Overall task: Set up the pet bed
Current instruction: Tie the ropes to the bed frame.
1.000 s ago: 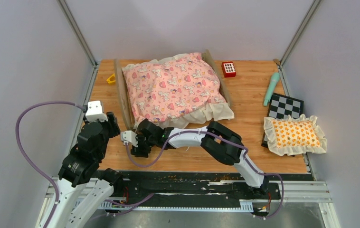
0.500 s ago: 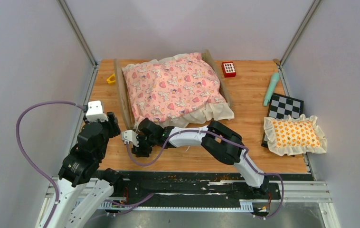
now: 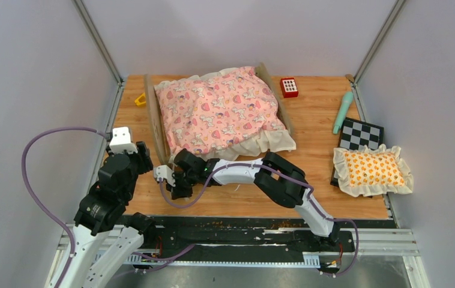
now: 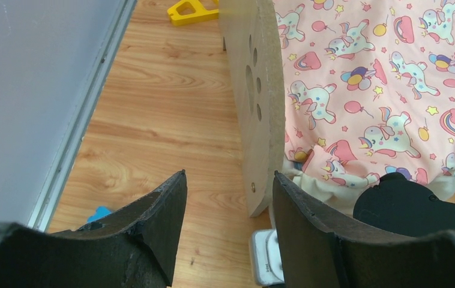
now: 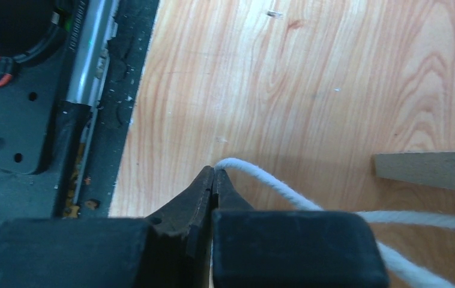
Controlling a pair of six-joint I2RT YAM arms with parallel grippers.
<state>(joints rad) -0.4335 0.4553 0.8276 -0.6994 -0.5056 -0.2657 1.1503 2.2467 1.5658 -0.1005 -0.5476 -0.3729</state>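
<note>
right gripper [image 5: 213, 174] pinched shut on a white cord [image 5: 273, 183] just off the near corner of the pet bed [image 3: 219, 114], left gripper [image 4: 228, 180] open by the headboard [image 4: 237, 138]

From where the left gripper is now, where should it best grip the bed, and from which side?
Probably the headboard, by its top edge, from above. It is thin and stands upright, so the open left gripper can straddle it, one finger outside, one on the quilt side. Keep off its near end: the right gripper, shut on a cord, sits close there.
</note>
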